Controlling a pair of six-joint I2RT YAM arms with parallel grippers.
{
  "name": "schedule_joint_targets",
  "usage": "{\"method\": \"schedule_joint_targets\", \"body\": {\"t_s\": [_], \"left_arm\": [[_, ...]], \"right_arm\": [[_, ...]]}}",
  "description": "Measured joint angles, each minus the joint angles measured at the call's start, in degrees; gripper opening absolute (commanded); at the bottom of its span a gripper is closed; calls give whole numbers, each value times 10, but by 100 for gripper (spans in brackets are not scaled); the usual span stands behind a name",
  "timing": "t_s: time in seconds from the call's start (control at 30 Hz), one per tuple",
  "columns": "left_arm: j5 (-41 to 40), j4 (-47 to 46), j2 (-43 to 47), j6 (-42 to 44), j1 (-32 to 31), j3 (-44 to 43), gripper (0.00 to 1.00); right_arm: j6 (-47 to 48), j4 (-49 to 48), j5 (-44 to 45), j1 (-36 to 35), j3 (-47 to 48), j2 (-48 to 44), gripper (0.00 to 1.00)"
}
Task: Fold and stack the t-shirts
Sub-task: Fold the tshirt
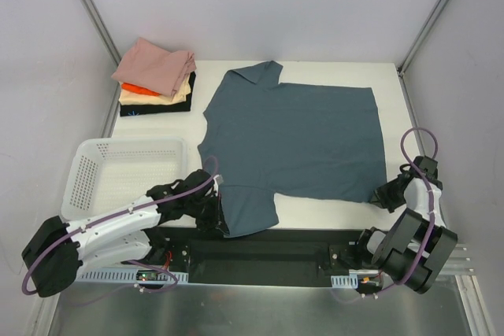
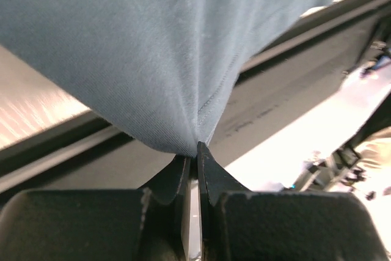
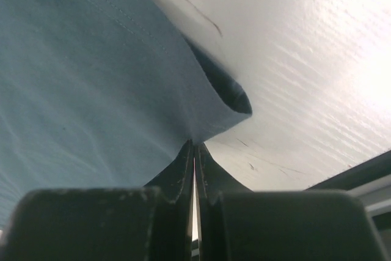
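Blue tee (image 1: 291, 135) flat on the worktop (image 1: 315, 212), right of the basket (image 1: 87, 171). Left tool (image 1: 216, 214) pinches its sleeve by the basket; right tool (image 1: 380, 197) pinches the hem corner farthest from it. Folded tees (image 1: 157, 80) behind the basket.

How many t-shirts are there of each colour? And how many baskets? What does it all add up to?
blue t-shirt: 1
pink t-shirt: 1
orange t-shirt: 1
cream t-shirt: 1
black t-shirt: 1
white basket: 1
Total: 6 things, 5 t-shirts and 1 basket.
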State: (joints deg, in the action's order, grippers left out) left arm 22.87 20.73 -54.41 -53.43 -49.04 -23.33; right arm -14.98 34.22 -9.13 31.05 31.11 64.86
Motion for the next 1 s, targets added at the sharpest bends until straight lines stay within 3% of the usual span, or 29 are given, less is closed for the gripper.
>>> {"method": "schedule_joint_targets", "body": {"t_s": [0.27,0.6,1.0], "left_arm": [[9,-3,50,-31,0,8,0],[-35,-30,-14,35,1,-83,0],[-59,-67,-50,93,80,-139,0]], "right_arm": [[17,30,-10,1,-10,-47,1],[43,25,-26,-34,2,-50,1],[36,21,16,-108,90,-16,1]]}}
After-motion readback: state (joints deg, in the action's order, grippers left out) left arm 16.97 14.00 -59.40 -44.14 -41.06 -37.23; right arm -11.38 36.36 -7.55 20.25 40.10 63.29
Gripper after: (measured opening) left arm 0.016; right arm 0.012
